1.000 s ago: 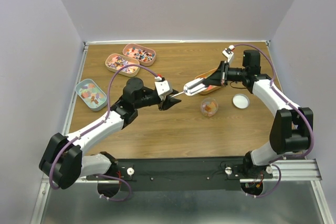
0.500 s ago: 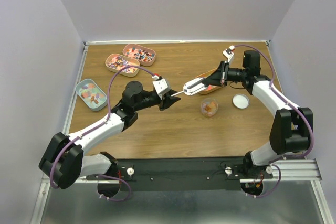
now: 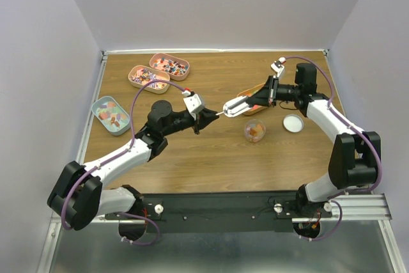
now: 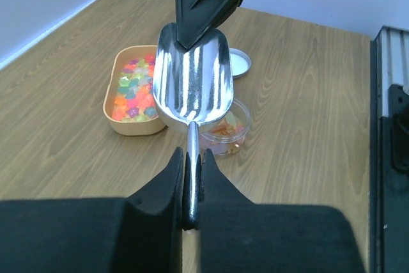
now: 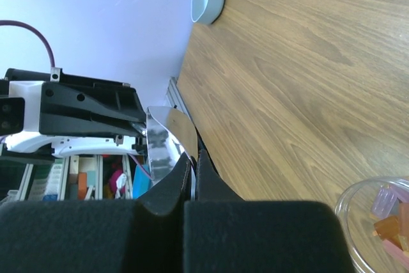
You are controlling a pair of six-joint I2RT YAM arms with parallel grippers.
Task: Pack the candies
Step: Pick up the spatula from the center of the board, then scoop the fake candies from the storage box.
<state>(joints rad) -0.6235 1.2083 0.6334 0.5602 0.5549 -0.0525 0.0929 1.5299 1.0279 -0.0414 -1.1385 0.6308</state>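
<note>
- Left gripper, mine, is pinching narrowly on the thin handle of the silver scoop, above the middle of the counter.
- A second ago it was hanging just short of that handle; it has hardly moved, just closing its open fingers onto it.
- My right gripper is clamping the far rim of the scoop's bowl, so both of us are holding it.
- The bowl is looking empty in my left wrist view.
- The candies are lying in a peach tin under the scoop, in more tins by the far-left corner, and a few in a clear jar.
- I am judging this a handover; scooping is waiting on one gripper letting go.
</note>
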